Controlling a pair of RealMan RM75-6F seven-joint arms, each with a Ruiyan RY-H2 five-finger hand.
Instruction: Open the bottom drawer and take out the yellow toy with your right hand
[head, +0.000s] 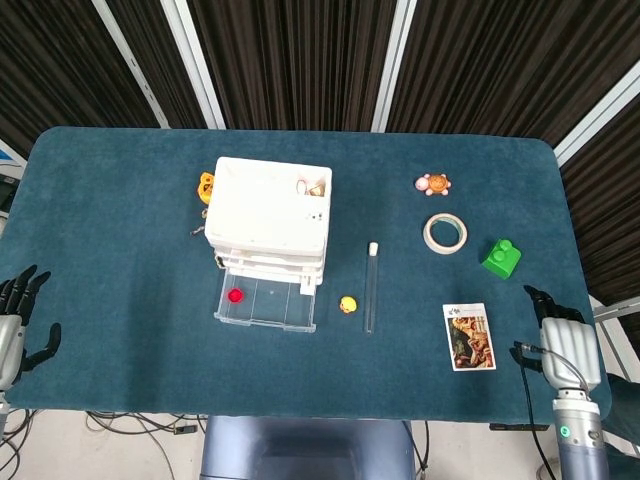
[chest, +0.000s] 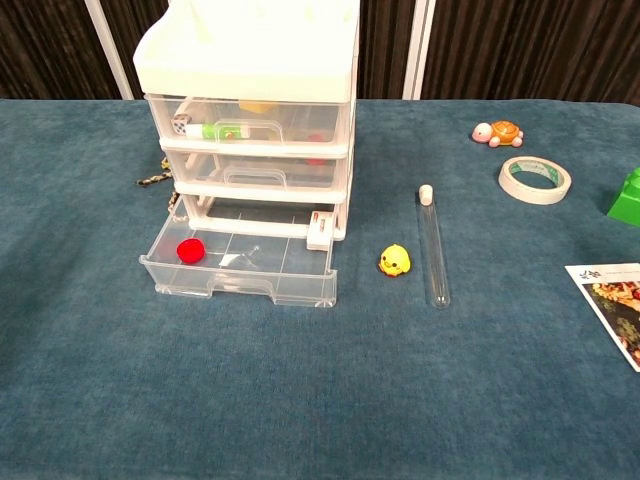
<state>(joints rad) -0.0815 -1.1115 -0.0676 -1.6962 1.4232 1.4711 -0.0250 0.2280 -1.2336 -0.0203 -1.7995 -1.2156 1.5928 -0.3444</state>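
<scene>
Lying beside yellow toy: test tube.

Robot test lab, blue felt-covered surface, dark ribbed wall panels, cables below the edge

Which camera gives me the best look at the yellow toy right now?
The chest view: the yellow toy shows close and side-on, standing on the cloth between the open bottom drawer and the glass tube. The head view shows the toy only as a small yellow spot from above.
</scene>
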